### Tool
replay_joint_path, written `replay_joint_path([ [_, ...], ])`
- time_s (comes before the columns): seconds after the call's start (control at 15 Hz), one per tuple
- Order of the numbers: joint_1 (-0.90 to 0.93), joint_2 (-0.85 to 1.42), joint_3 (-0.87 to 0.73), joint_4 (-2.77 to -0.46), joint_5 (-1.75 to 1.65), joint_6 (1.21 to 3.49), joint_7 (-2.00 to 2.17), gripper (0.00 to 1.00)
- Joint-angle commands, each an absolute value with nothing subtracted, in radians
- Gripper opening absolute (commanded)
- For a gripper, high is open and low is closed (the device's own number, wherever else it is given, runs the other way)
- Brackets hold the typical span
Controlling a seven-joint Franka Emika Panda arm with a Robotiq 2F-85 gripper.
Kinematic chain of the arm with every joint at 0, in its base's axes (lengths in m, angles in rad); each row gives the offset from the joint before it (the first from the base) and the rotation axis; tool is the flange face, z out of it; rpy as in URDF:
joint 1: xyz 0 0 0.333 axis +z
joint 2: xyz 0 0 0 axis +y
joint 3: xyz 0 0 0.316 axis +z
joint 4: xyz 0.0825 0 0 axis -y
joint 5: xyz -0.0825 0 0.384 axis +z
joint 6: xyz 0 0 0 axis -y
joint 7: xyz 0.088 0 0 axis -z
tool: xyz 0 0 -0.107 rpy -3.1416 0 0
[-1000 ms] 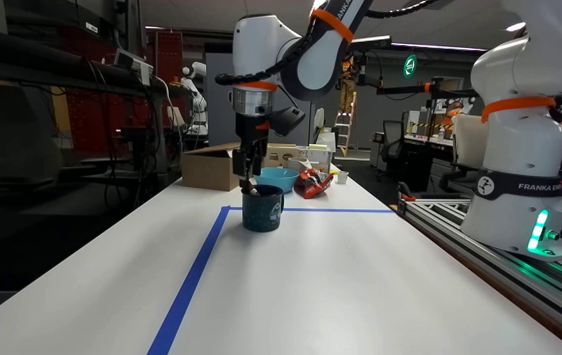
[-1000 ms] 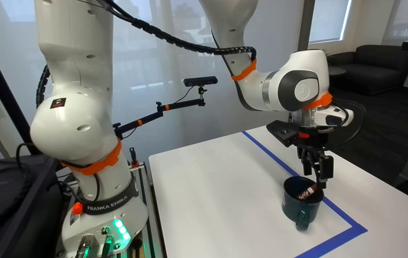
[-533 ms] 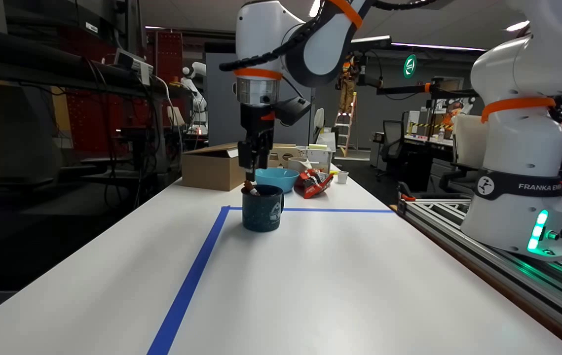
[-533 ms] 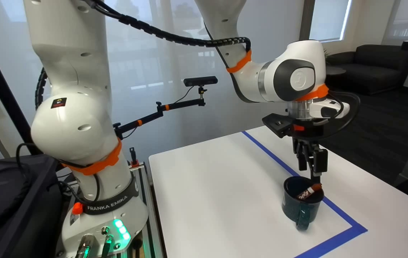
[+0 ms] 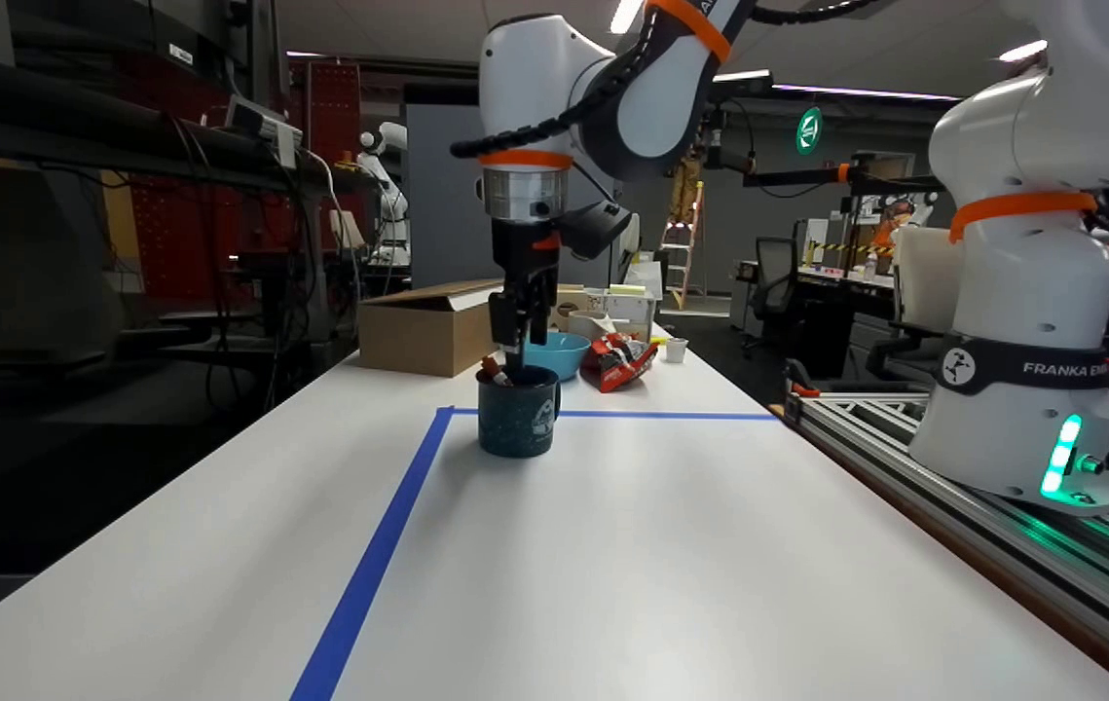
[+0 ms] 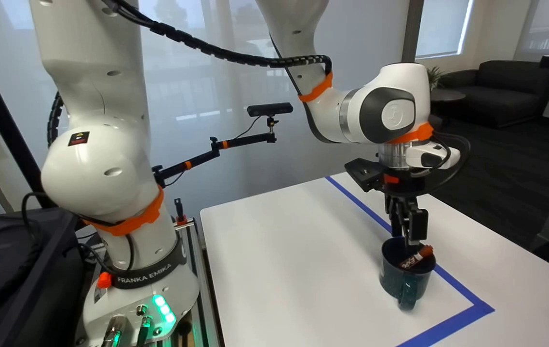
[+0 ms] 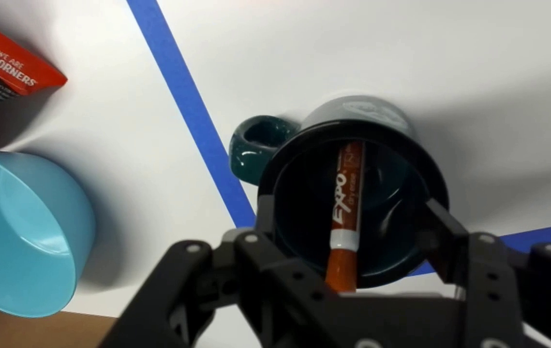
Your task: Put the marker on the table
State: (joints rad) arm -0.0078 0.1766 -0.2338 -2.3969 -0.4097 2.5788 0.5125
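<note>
The marker [image 7: 350, 193] is reddish brown with a white band and an orange-brown cap. It leans inside the dark blue-green mug [image 7: 401, 266], cap end over the rim. The marker also shows in both exterior views [image 5: 496, 372] [image 6: 416, 258], as does the mug [image 5: 515, 419] [image 6: 403, 284]. The mug stands upright on the white table [image 6: 293, 250]. My gripper [image 7: 352, 212] is open, pointing down over the mug's mouth, one finger on each side of the marker with gaps between. In both exterior views the gripper [image 5: 515, 352] [image 6: 408, 236] is right above the mug; contact with the rim cannot be told.
A light blue bowl [image 7: 38, 203] and a red snack bag [image 7: 14, 63] lie beyond the mug's handle side. A brown cardboard box [image 5: 418, 336] stands behind. Blue tape [image 6: 452, 330] crosses the table near the mug. A small white cup [image 5: 676, 350] stands at the back.
My gripper rose a little from beside the marker's cap, shifted sideways toward the mug's middle, then lowered again. The marker and mug have not visibly moved.
</note>
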Motion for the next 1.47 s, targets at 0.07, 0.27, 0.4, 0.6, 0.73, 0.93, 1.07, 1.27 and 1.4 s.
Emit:
replay_joint_path([
  [0.07, -0.023, 0.156, -0.235, -2.411, -0.416, 2.582, 0.523, 0.75],
  [0.27, -0.033, 0.162, -0.236, -2.408, -0.408, 2.584, 0.512, 0.75],
  [0.4, -0.038, 0.167, -0.236, -2.405, -0.405, 2.585, 0.505, 0.73],
  [0.6, -0.043, 0.179, -0.236, -2.399, -0.404, 2.591, 0.501, 0.72],
  [0.73, -0.047, 0.186, -0.236, -2.394, -0.400, 2.596, 0.495, 0.73],
  [0.93, -0.054, 0.203, -0.238, -2.378, -0.394, 2.602, 0.481, 0.72],
  [1.07, -0.059, 0.215, -0.238, -2.360, -0.389, 2.603, 0.466, 0.72],
  [1.27, -0.062, 0.233, -0.237, -2.331, -0.384, 2.603, 0.444, 0.72],
  [1.4, -0.061, 0.247, -0.235, -2.311, -0.381, 2.603, 0.432, 0.69],
])
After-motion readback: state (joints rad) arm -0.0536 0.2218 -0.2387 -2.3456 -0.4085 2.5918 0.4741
